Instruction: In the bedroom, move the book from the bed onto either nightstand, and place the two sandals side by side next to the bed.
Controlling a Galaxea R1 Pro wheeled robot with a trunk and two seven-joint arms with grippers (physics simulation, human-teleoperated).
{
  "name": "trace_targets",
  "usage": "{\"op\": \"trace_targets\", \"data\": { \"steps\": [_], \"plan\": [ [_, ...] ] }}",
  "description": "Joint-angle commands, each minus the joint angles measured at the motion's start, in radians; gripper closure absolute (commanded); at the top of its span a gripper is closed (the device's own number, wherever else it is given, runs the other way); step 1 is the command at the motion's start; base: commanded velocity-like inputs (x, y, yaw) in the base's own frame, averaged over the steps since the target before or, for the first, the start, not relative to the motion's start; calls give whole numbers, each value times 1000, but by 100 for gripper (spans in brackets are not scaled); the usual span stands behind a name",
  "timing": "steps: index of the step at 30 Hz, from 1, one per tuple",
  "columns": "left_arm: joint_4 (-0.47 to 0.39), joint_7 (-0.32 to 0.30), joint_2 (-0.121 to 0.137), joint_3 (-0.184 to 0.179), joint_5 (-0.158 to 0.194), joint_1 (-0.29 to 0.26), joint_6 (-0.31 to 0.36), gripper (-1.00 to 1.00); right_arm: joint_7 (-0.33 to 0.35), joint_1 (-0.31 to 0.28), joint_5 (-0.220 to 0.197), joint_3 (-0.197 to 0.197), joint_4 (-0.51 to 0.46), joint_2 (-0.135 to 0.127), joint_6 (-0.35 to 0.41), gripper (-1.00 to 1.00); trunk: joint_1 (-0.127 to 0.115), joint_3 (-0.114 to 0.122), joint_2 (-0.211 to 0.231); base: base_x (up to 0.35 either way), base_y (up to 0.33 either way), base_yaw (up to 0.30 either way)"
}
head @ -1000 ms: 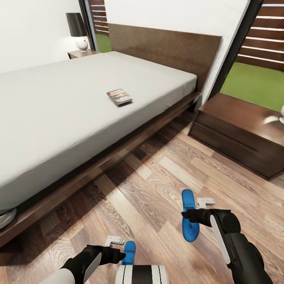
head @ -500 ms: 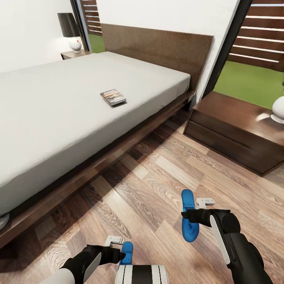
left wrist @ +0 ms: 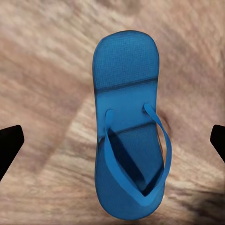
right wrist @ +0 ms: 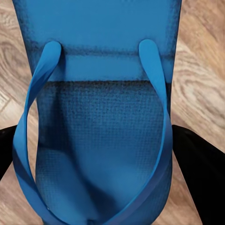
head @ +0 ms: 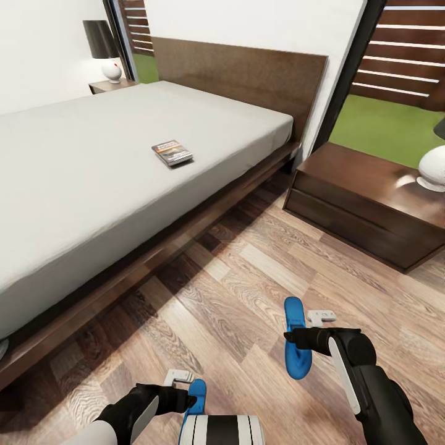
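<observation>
Book (head: 172, 152) lying mid-mattress on the bed (head: 93, 173), right gripper (head: 290, 337) clamping one blue sandal (head: 296, 337) above plank floor (head: 235, 296), left gripper (head: 185, 398) spread around the other sandal (left wrist: 129, 140), nightstand (head: 364, 204) carrying a white lamp (head: 431, 167) standing beyond.

A bedroom: bed (head: 123, 161), nightstand (head: 364, 204), lamp (head: 102, 46).

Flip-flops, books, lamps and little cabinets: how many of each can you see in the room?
Blue sandals: 2, right sandal, left sandal
Book: 1, on the bed
Nightstands: 2, near, far
Lamps: 2, far, near
Total: 7
</observation>
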Motion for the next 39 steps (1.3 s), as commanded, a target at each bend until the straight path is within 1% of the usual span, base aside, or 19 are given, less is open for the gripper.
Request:
{"op": "trace_targets", "data": {
  "steps": [1, 8, 12, 18, 23, 30, 34, 39],
  "plan": [
    [-1, 1, 1, -6, 10, 0, 5, -100, 4, 0, 2, -1, -1, 0, 4, 100, 0, -1, 0, 0, 0, -2],
    [-1, 1, 1, -6, 10, 0, 5, -100, 4, -1, 2, -1, -1, 0, 4, 100, 0, -1, 0, 0, 0, 0],
    [-1, 2, 1, -6, 10, -1, 5, -100, 4, 0, 2, -1, -1, 0, 4, 100, 2, -16, -1, 0, 0, 0],
    [-1, 2, 1, -6, 10, 0, 5, -100, 4, 0, 2, -1, -1, 0, 4, 100, 2, -16, -1, 0, 0, 0],
    [-1, 3, -1, -6, 10, 0, -9, -100, 4, 0, 2, -1, -1, 0, 4, 100, 4, -35, -2, 0, 0, 0],
    [-1, 2, -3, -6, 10, 0, -17, -100, 4, -1, 2, -1, -1, 0, 4, 100, 4, -35, -2, 0, 0, 0],
    [-1, 2, -5, -6, 10, -1, -17, -100, 4, -1, 2, -1, -1, 0, 4, 100, 6, -51, -3, 0, 0, 0],
    [-1, 3, -6, -6, 10, -1, -18, -100, 4, 0, 1, -1, -1, 0, 4, 100, 6, -51, -3, 0, 0, 0]
  ]
}}
